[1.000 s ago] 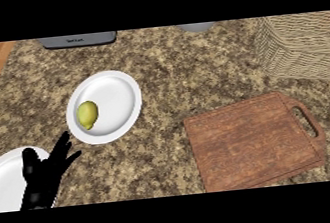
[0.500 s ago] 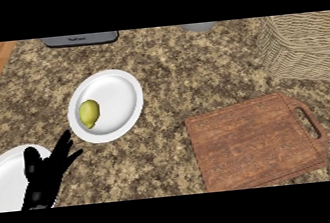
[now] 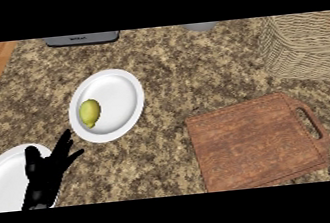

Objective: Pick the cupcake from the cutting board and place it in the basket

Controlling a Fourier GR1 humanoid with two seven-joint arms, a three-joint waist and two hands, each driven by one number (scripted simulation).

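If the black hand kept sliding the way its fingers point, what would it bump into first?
Probably the white plate holding the yellow-green fruit. The left hand rests open, fingers pointing up and slightly right toward that plate's near rim. Its height above the counter is unclear, so it might pass over.

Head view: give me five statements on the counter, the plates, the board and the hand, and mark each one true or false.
1. The cutting board has nothing lying on it. True.
2. A yellow-green fruit lies on the upper white plate. True.
3. The left hand is curled round the fruit. False: it is open, fingers straight and pointing up, apart from the fruit and partly over the lower-left plate.
4. The wicker basket stands at the left of the counter. False: it stands at the upper right, beyond the board.
5. The right hand rests on the board. False: no right hand shows in this view.
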